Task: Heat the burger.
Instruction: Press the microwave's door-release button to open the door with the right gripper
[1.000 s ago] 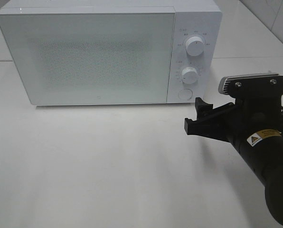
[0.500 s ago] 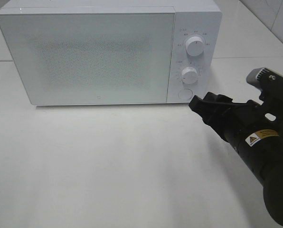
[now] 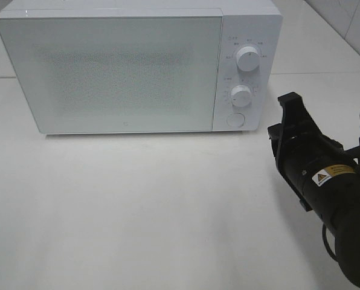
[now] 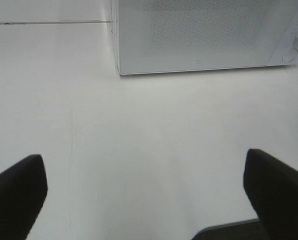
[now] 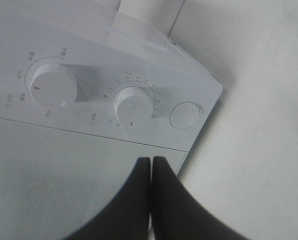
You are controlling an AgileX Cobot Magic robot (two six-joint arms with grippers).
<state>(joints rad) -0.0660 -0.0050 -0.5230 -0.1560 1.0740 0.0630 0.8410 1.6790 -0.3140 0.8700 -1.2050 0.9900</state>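
Observation:
The burger is out of view in every frame. A white microwave (image 3: 113,72) stands at the back of the table with its frosted door closed. My right gripper (image 3: 289,99) is shut with nothing between its fingers. It hovers to the right of the control panel and a little in front of it. In the right wrist view its black fingers (image 5: 151,160) are pressed together and point at the panel. My left gripper (image 4: 143,157) is open and empty over bare table, facing the microwave (image 4: 204,35) from the front left. It does not show in the high view.
The panel carries an upper knob (image 3: 248,58), a lower knob (image 3: 241,95) and a round door button (image 3: 235,119). The white tabletop (image 3: 138,205) stretches in front of the microwave. A tiled wall rises at the back right.
My right gripper has gone from open to shut. Its wrist has rolled, and it has stayed in place. The left gripper stays open.

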